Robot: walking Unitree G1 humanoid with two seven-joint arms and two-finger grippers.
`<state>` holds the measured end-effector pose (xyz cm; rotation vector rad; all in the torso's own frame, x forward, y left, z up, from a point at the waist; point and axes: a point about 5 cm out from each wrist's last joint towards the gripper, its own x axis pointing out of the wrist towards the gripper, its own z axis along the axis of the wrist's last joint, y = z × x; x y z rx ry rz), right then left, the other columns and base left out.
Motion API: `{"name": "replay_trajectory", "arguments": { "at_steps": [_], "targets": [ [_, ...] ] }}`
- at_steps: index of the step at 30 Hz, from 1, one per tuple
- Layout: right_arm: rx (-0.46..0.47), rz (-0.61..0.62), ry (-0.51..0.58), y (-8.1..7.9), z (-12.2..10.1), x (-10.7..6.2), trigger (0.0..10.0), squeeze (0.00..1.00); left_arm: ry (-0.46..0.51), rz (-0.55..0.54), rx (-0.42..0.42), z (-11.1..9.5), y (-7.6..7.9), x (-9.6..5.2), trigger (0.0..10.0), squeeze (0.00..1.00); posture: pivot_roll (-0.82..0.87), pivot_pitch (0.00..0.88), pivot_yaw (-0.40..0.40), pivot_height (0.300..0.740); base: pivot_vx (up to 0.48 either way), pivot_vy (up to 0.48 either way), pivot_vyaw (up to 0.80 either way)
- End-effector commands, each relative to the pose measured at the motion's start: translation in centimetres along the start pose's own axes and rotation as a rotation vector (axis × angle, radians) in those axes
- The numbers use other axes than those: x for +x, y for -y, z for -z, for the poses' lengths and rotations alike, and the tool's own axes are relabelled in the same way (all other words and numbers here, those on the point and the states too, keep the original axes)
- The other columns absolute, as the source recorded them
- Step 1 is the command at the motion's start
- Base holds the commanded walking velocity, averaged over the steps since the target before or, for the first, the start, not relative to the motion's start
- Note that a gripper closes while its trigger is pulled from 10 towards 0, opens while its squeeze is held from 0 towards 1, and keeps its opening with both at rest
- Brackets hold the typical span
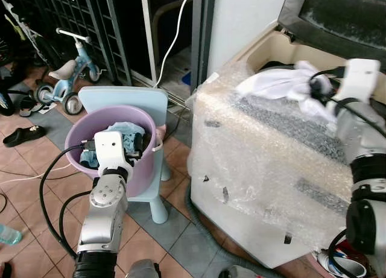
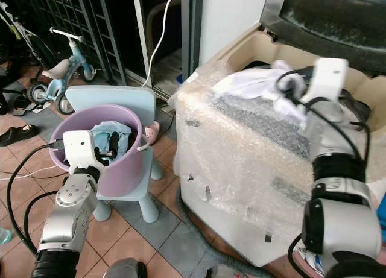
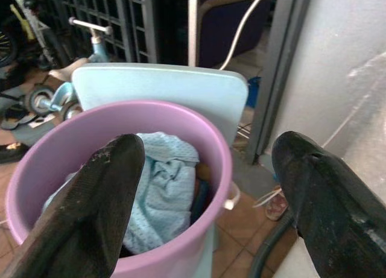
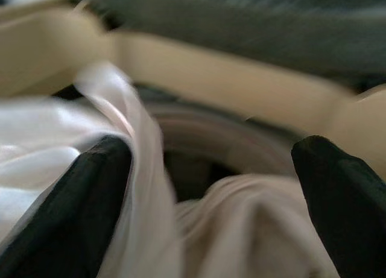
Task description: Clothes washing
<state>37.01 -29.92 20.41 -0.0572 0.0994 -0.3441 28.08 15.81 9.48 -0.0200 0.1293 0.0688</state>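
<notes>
A purple bucket [image 1: 143,169] stands on a light blue child's chair [image 1: 123,97] and holds a pale blue garment [image 3: 160,187] with darker clothes beside it. My left gripper [image 3: 208,151] hovers open just above the bucket's near rim, nothing between its fingers. To the right is a top-loading washing machine [image 1: 265,169] wrapped in bubble film, its dark lid [image 1: 344,12] raised. A white garment [image 1: 277,85] lies bunched over the machine's front rim, partly hanging into the drum [image 4: 229,151]. My right gripper [image 4: 211,151] is over the drum opening, open, with the white cloth against one finger [image 4: 78,193].
A blue tricycle [image 1: 66,79] and a black sandal [image 1: 24,133] sit on the tiled floor at the left. A small pink slipper [image 2: 152,132] lies between chair and machine. Black cables [image 1: 48,193] trail from my left arm. A grey hose [image 1: 199,221] runs along the machine's base.
</notes>
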Motion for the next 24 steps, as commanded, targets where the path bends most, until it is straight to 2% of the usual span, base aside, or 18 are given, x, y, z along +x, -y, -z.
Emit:
{"name": "replay_trajectory", "arguments": {
  "at_steps": [1,3,4,5,6,9,11,12,13,14,22,24],
  "targets": [
    [0.011,-0.029,0.105,-0.7,-2.2,-0.1,10.0,1.00,-0.009,-0.003,0.004,0.1,-0.1,0.1,10.0,0.00,-0.05,0.000,0.002,0.740,0.000,0.000,0.00],
    [-0.033,-0.069,0.176,-1.5,-3.1,-0.5,10.0,1.00,-0.011,-0.001,0.004,0.1,-0.1,0.1,10.0,0.00,-0.05,0.000,0.003,0.740,0.000,0.000,0.00],
    [-0.100,-0.087,0.241,-2.0,-3.5,-1.0,10.0,1.00,-0.011,-0.001,0.004,0.2,-0.1,0.1,10.0,0.00,-0.05,0.000,0.003,0.740,0.000,0.000,0.00],
    [-0.100,-0.087,0.241,-2.0,-3.5,-1.0,10.0,1.00,-0.011,-0.001,0.004,0.2,-0.1,0.1,10.0,0.00,-0.05,0.000,0.003,0.740,0.000,0.000,0.00],
    [-0.132,-0.113,0.287,-2.5,-3.7,-1.4,10.0,1.00,-0.010,-0.004,0.002,0.1,-0.1,0.1,10.0,0.00,-0.06,0.000,0.003,0.740,0.000,0.000,0.00],
    [-0.129,-0.152,0.330,-3.1,-3.8,-2.0,10.0,1.00,-0.006,-0.010,-0.003,0.1,-0.1,0.1,10.0,0.00,-0.06,0.000,0.003,0.740,0.000,0.000,0.00],
    [-0.089,-0.242,0.370,-3.9,-3.8,-2.9,10.0,1.00,-0.003,-0.027,-0.007,0.0,-0.2,0.1,10.0,0.00,-0.06,0.000,0.003,0.740,0.000,0.000,0.00],
    [-0.088,-0.262,0.380,-4.2,-3.8,-3.2,10.0,0.26,-0.001,-0.028,-0.013,0.0,-0.2,0.1,10.0,0.00,-0.06,0.000,0.004,0.740,0.000,0.000,0.00],
    [-0.089,-0.272,0.386,-4.3,-3.8,-3.4,10.0,0.26,0.001,-0.028,-0.018,0.0,-0.2,0.1,10.0,0.00,-0.06,0.000,0.004,0.740,0.000,0.000,0.00],
    [-0.085,-0.282,0.390,-4.5,-3.7,-3.6,10.0,0.00,0.003,-0.028,-0.021,-0.1,-0.2,0.2,10.0,0.00,-0.06,0.000,0.003,0.740,0.000,0.000,0.00],
    [-0.078,-0.388,0.388,-8.4,-0.7,-6.9,10.0,0.00,0.012,-0.029,-0.024,-0.4,0.1,0.3,10.0,0.00,-0.06,0.000,0.006,0.740,0.000,0.000,0.00],
    [-0.073,-0.395,0.387,-8.7,-0.5,-7.1,10.0,0.00,0.011,-0.029,-0.024,-0.4,0.1,0.3,10.0,0.00,-0.06,0.000,0.005,0.740,-0.133,0.000,0.00]
  ]
}}
